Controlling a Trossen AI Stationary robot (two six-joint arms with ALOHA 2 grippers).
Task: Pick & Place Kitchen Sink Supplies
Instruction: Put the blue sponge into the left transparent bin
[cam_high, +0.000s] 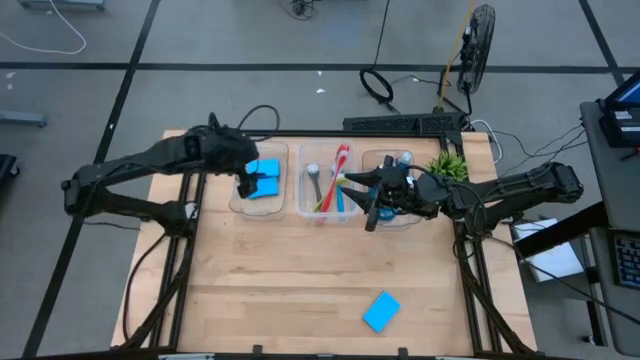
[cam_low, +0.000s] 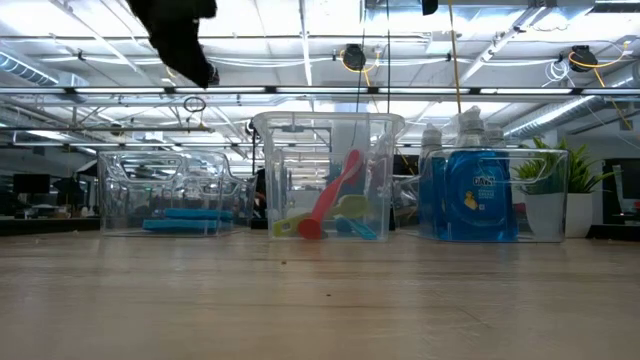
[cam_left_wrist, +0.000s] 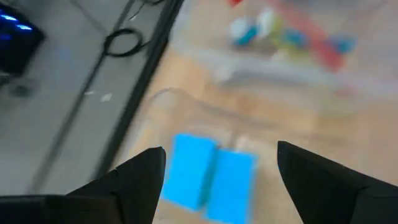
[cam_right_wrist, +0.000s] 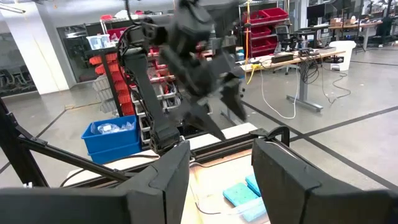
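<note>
A lone blue sponge (cam_high: 381, 311) lies flat on the bare worktop (cam_high: 280, 290) at its near edge, well apart from both arms. Farther back, three clear bins stand in a row. The left bin (cam_high: 262, 205) holds blue sponges (cam_left_wrist: 211, 177) lying side by side. The left pincer (cam_left_wrist: 217, 171) hovers above them, its fingers (cam_left_wrist: 134, 177) spread wide, released, holding and touching nothing. The middle bin (cam_low: 325, 175) holds the brushes, the red one (cam_low: 335, 195) leaning tilted against the others. The right bin (cam_low: 490, 195) holds blue bottles (cam_low: 475, 195) with grey caps, standing upright. The right pincer (cam_high: 372, 205) sits over the near edge of the right bin, beside the middle one; its fingers (cam_right_wrist: 283, 171) are parted and empty. A green potted plant (cam_high: 449, 165) stands just beyond the right bin
</note>
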